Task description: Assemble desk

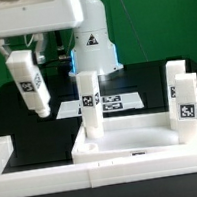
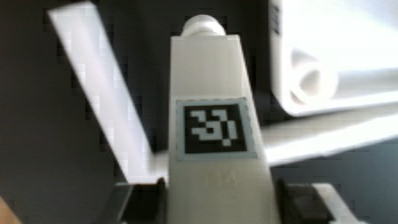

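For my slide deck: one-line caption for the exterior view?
Gripper holds a leg block aloft beside the desk panel.

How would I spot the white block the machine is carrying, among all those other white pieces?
Start at the wide flat white panel low in the exterior view, where one leg block stands upright and two more stand at that view's right. Look up toward that view's left: the held leg block hangs tilted in the gripper. It alone is off the table, in the air.
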Robot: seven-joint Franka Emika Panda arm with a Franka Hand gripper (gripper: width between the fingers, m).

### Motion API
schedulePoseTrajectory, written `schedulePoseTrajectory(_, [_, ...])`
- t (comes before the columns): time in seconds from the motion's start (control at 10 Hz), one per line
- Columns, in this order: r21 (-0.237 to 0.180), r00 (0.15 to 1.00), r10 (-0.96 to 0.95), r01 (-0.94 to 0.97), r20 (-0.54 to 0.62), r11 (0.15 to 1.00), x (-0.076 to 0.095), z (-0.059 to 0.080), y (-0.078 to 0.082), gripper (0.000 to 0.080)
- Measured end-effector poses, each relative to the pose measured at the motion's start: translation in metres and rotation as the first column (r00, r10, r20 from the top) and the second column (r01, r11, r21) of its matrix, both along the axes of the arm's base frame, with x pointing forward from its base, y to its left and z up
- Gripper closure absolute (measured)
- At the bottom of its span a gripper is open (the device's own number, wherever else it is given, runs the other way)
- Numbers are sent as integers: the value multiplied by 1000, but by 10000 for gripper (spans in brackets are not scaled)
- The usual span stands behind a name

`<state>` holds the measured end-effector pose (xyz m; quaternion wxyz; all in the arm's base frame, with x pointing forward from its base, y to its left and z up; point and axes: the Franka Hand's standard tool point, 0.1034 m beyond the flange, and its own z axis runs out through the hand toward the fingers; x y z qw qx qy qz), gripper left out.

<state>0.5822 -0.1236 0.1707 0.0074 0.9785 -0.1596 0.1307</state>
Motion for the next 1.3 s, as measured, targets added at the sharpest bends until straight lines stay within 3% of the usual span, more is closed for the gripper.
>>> schedulePoseTrajectory(0.3, [-82, 976, -37, 56, 217, 995, -6, -7, 26, 512])
schedulePoseTrajectory(0.5, [-135, 960, -17, 57, 280, 989, -7, -8, 21, 512])
schedulePoseTrajectory(0.7, [-126, 964, -19, 54, 264, 991, -7, -11, 23, 512])
schedulePoseTrajectory(1.1, [-105, 965, 16, 12, 264, 994, 13, -12, 55, 512])
schedulePoseTrajectory(1.3, [-102, 965, 22, 5, 262, 995, 15, -13, 61, 512])
